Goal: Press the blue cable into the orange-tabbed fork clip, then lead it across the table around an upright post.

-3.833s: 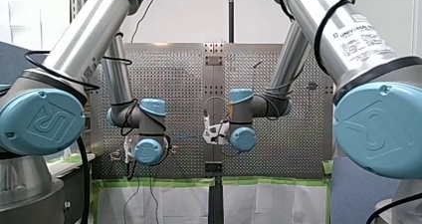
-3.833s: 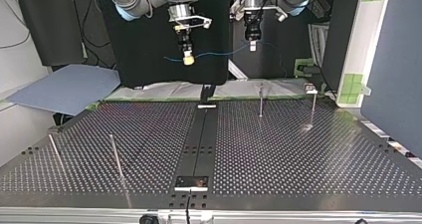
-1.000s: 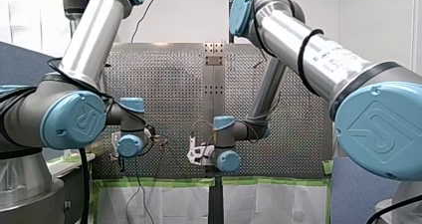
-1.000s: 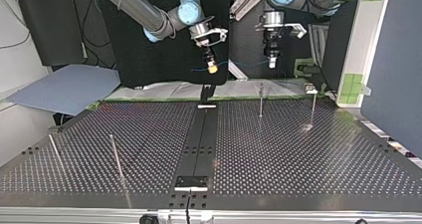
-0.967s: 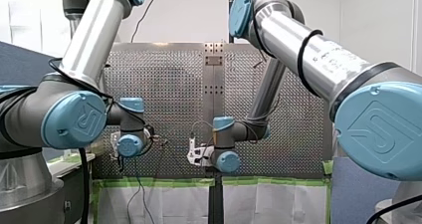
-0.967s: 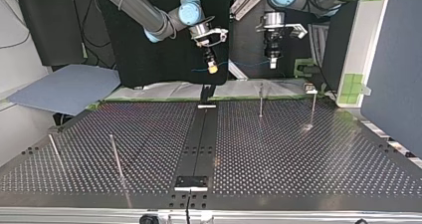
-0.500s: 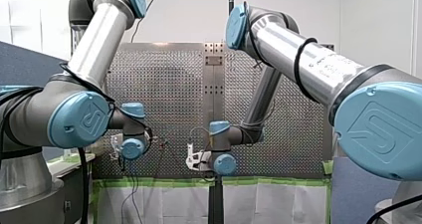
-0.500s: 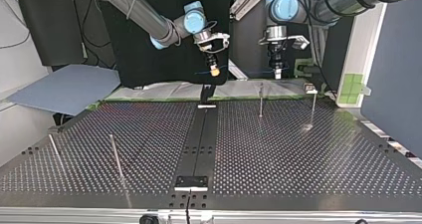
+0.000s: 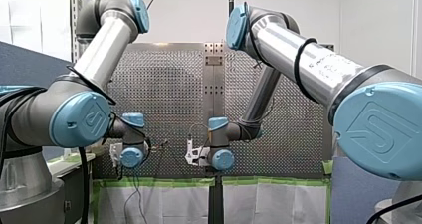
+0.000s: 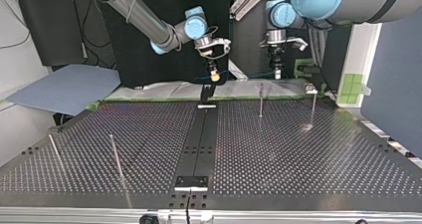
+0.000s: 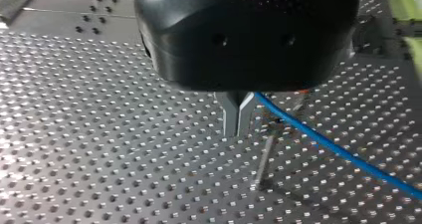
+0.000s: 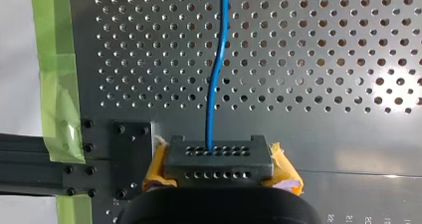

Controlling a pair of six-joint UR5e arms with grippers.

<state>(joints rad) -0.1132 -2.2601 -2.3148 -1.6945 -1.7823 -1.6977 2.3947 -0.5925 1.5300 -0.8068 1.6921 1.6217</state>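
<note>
Both our left pincer (image 10: 276, 74) and our right pincer (image 10: 215, 77) have come down toward the taped edge of the tabletop (image 10: 298, 154) and shifted to the top view's right. We count two pincers, one blue cable (image 12: 224, 15) and four upright posts (image 10: 261, 102). Strung between the pincers, the cable hangs just above that edge. Our left pincer's metal fingers are pressed together on it, and it trails away past a post inward of the edge. Our right pincer, yellow-padded, is clamped on it too; the cable leads straight ahead of it, along the edge.
</note>
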